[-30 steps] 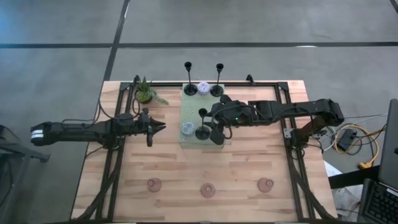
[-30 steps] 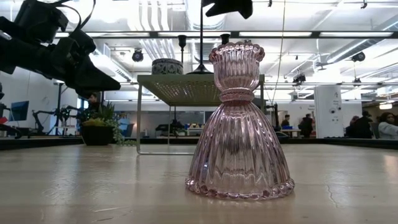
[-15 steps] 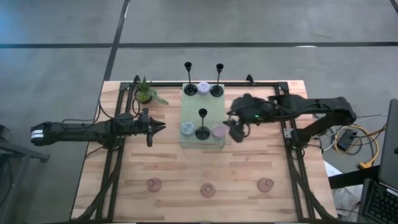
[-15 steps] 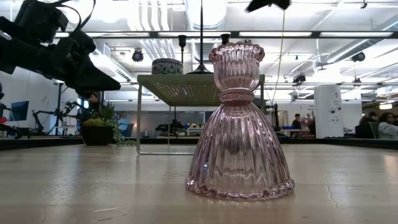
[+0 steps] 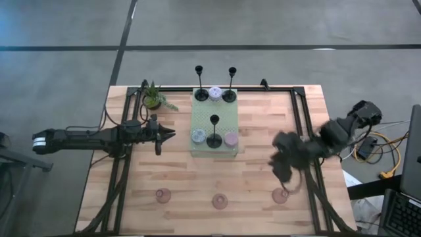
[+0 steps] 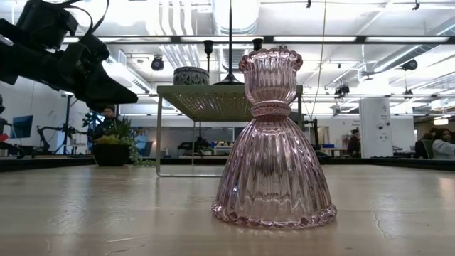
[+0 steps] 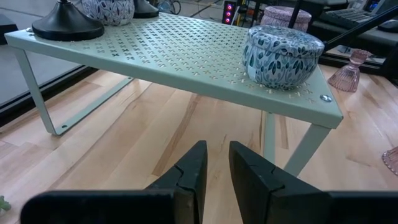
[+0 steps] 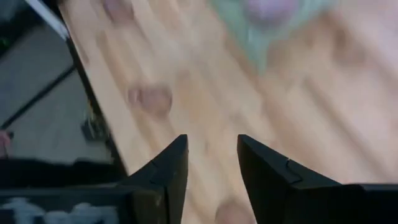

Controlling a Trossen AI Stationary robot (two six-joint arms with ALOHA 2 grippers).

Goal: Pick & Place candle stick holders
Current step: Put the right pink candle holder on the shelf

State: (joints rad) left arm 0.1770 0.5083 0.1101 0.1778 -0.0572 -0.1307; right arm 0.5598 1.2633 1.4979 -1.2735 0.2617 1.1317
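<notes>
Jaws: right gripper (image 5: 284, 172) fingers apart with nothing between them, per its wrist view; left gripper (image 5: 166, 135) fingers nearly together, a thin gap, also empty.
Right arm: over the table's 4 o'clock area, just short of the right-hand pink cup (image 5: 281, 195), on its shelf side; image is motion-blurred, so height above it is hard to judge.
Left arm: waits at 9 o'clock, tip pointing at the pale green shelf (image 5: 227, 118).
On shelf: tall black candlesticks (image 5: 199, 94) and (image 5: 229, 94) at the 12 o'clock edge with a lilac cup (image 5: 215, 93) between them; third black candlestick (image 5: 214, 139) at the 6 o'clock edge, flanked by a blue-patterned cup (image 5: 198, 135) and a pink cup (image 5: 231, 138).
Still on table: pink cups at 6 o'clock, (image 5: 162, 195), (image 5: 220, 201), plus the right-hand one.
Risk: fast descent could clip the cup's rim and tip it; ribbed glass likely slips in a shallow grip.
Edges: right-hand cup sits close to the black frame rail (image 5: 308, 141) and the 6 o'clock table edge (image 5: 197, 230); a knocked cup could roll off.
Room: open wood between shelf and cup row; shelf itself crowded, stems easy to topple.
</notes>
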